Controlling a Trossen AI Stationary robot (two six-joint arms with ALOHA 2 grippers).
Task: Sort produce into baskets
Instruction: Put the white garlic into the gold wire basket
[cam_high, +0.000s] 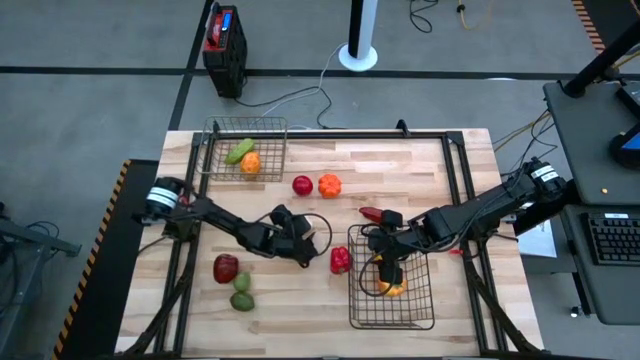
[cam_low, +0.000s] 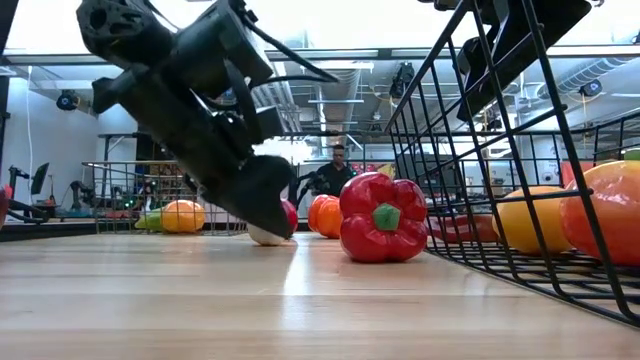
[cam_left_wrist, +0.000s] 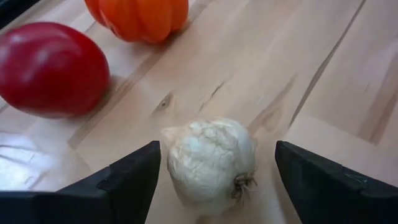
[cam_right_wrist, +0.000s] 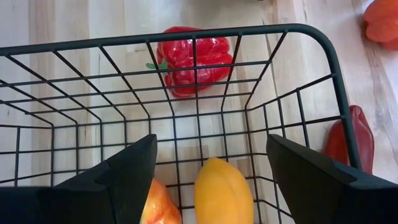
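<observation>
Down at mid-table, the left gripper (cam_left_wrist: 214, 165) has its jaws spread wide around the white garlic (cam_left_wrist: 210, 160), which rests on the table (cam_high: 420, 170). Meanwhile the right gripper (cam_right_wrist: 211, 165) hangs jaws-wide over the near basket (cam_high: 392, 310), above a yellow piece (cam_right_wrist: 222, 191).

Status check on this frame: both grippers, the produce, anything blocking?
Left gripper open, fingers straddling the white garlic on the table. Right gripper open over the larger basket, above a yellow piece. No obstruction seen.

Black-red box (cam_high: 224, 37), white pole base (cam_high: 358, 55)
</observation>
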